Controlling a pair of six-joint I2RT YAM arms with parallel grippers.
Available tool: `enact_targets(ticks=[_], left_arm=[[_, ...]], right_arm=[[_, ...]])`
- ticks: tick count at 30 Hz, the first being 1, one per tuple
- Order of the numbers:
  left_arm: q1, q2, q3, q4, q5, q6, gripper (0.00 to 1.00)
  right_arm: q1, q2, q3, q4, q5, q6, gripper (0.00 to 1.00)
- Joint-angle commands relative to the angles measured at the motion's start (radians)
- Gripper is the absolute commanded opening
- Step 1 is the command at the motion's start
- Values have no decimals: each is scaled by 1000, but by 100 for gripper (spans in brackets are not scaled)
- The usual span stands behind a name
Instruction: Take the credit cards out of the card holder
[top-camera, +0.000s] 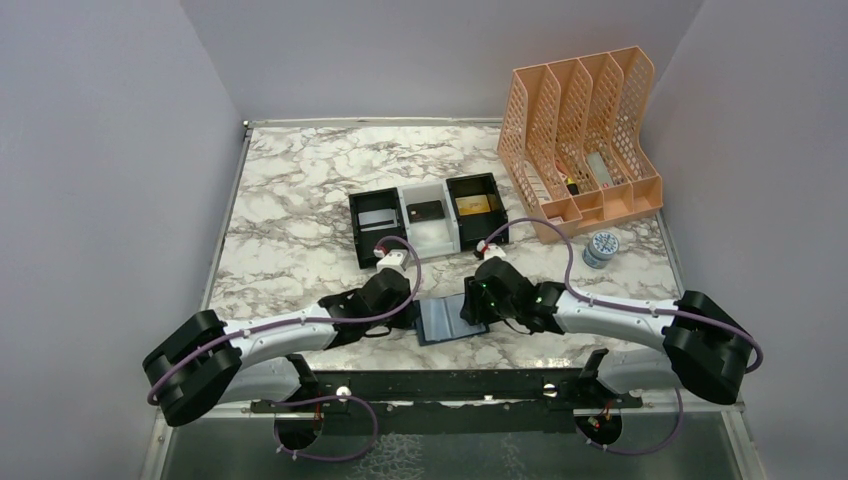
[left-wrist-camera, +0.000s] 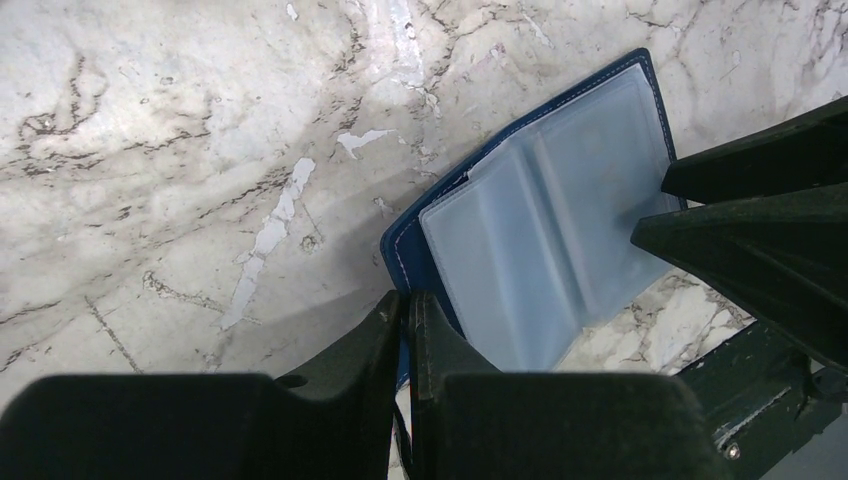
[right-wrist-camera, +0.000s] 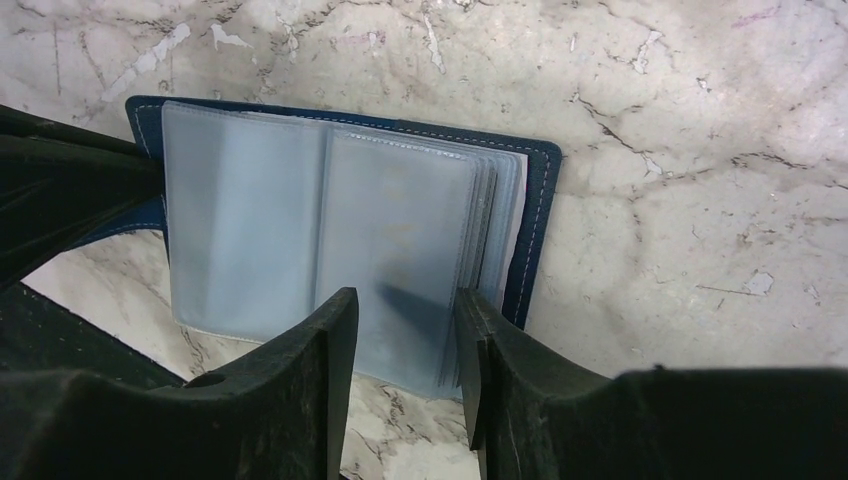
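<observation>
The navy card holder (top-camera: 445, 320) lies open on the marble between my two grippers, its pale blue-grey pockets (right-wrist-camera: 330, 220) facing up and looking empty. My left gripper (left-wrist-camera: 410, 312) is shut on the left edge of its navy cover (left-wrist-camera: 400, 250). My right gripper (right-wrist-camera: 402, 320) is open, its fingers straddling the near edge of the right-hand pocket stack without closing on it. Three credit cards lie in the tray behind: a silver one (top-camera: 377, 218), a dark one (top-camera: 426, 211) and a gold one (top-camera: 474, 206).
The black-and-white three-compartment tray (top-camera: 355, 228) stands just beyond the grippers. A tall peach file rack (top-camera: 585, 140) fills the back right, with a small round tin (top-camera: 601, 248) in front of it. A black rail (top-camera: 450, 385) runs along the near edge.
</observation>
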Motion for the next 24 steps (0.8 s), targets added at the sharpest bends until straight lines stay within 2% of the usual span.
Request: enact_targets(ticks=[1,11,16,24], left_arm=[[-6,-33,-43,-9,-32,-5,10],[-6,-47,-72,-10,-32,-18,10],[-6,-49,-70,-9,-18,-30,8],[-6,-51,-100,22,-28,-58,7]], right_arm=[[-1,-9,3,56,-59,-28,42],[-1,123,-11,137,-91,0,37],[-1,90,-23,170,-120,9,32],[-1,47,-13,173,-125,-2,32]])
